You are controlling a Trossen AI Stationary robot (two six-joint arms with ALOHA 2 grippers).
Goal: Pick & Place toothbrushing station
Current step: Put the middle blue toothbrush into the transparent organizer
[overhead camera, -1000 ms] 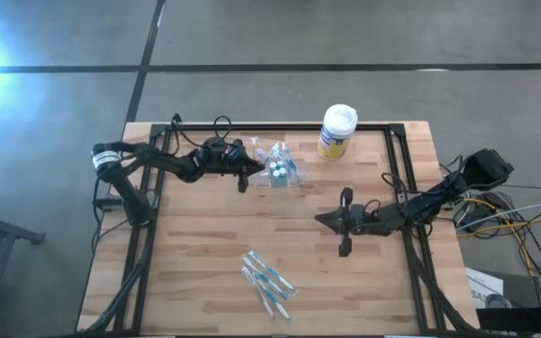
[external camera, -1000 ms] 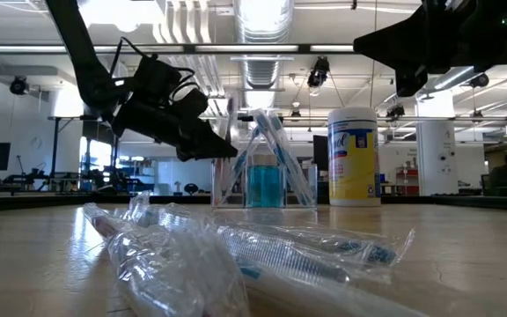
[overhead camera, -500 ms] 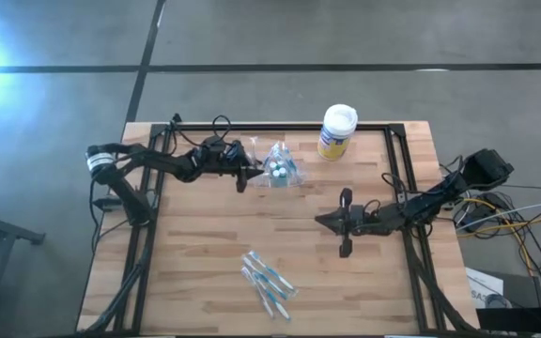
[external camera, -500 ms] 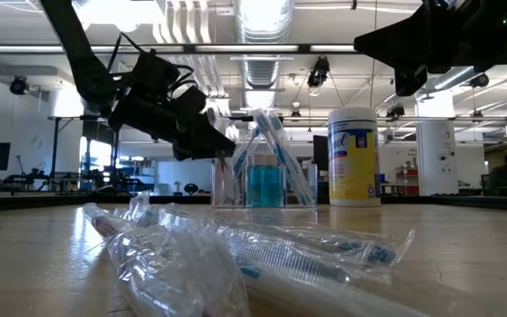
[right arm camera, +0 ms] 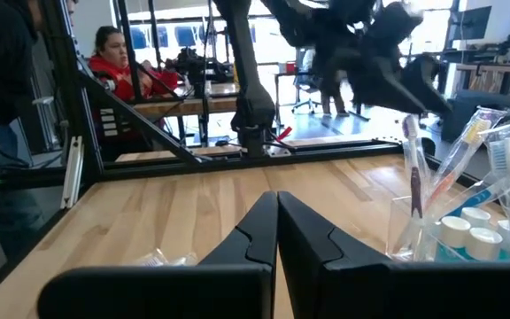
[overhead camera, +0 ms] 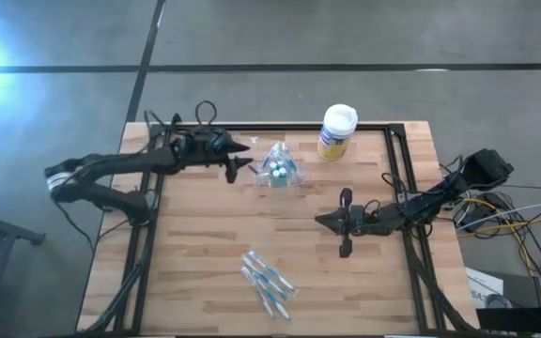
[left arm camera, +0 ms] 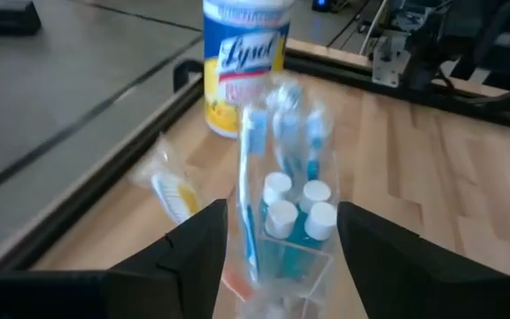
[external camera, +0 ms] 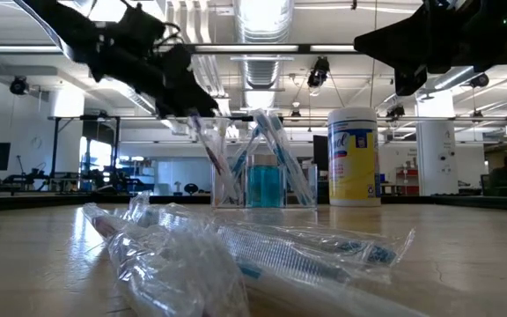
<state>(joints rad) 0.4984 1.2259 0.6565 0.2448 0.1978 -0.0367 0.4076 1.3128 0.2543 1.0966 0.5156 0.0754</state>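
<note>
The small see-through plastic cup [overhead camera: 279, 171] stands at the far middle of the wooden table [overhead camera: 205, 253], holding thin toothbrushes and white-capped tubes, with the yellow canister with a white lid [overhead camera: 336, 132] near its right. The left gripper [overhead camera: 240, 161] hangs just left of the cup, fingers part open and empty. The right gripper [overhead camera: 345, 222], pressed shut on nothing, waits right of centre, and wrapped toothbrushes [overhead camera: 267, 280] lie near the front edge.

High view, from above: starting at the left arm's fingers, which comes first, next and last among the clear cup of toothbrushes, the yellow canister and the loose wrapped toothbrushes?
1. The clear cup of toothbrushes, just beside the left gripper, toward the table's middle.
2. The yellow canister, beyond the cup at the table's far edge.
3. The loose wrapped toothbrushes, away near the front edge.
</note>
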